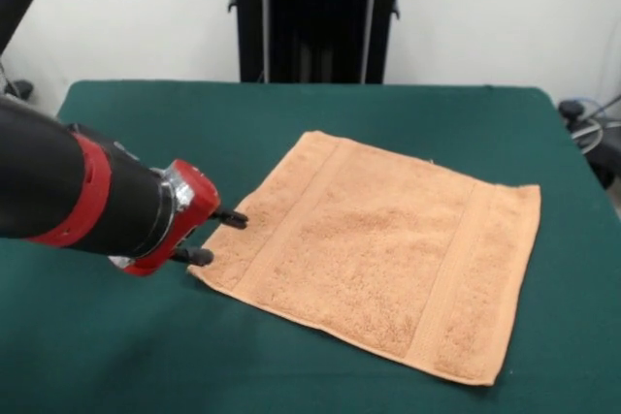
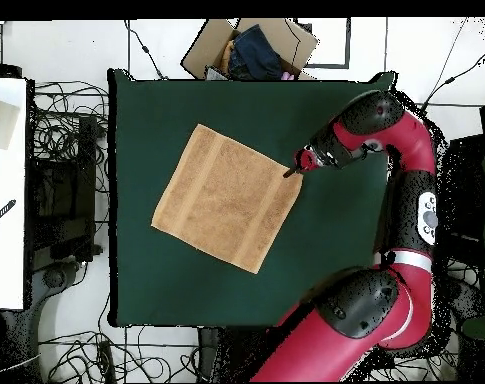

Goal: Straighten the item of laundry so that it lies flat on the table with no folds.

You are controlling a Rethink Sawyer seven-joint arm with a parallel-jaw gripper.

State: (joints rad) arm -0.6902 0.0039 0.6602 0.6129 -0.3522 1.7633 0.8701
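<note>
Towel (image 1: 374, 264) looks pretty much spread out already, sitting a bit askew near the middle of the green surface (image 1: 291, 109), turned so its sides roughly face the surface's edges without quite squaring up with them. From the front camera the gripper (image 1: 218, 238) is right at one side edge of the towel, close to a corner, with its two black fingertips (image 1: 233, 219) spread apart, one above the other, and nothing pinched between them that I can see. Whether the tips are actually touching the cloth or just beside it, can't tell from here. The overhead shot shows the same thing: gripper (image 2: 293, 170) at the towel (image 2: 226, 195) corner that points toward the arm's side, rest of the towel stretching away from it across the surface (image 2: 146, 280). So the whole towel lies on the far side of the gripper from the arm, and the woven bands run roughly parallel to the edge it's next to. I don't spot any obvious folds, maybe a slight lift at that edge. My guess is it's nearly done, and any last tug would be outward from this corner.
</note>
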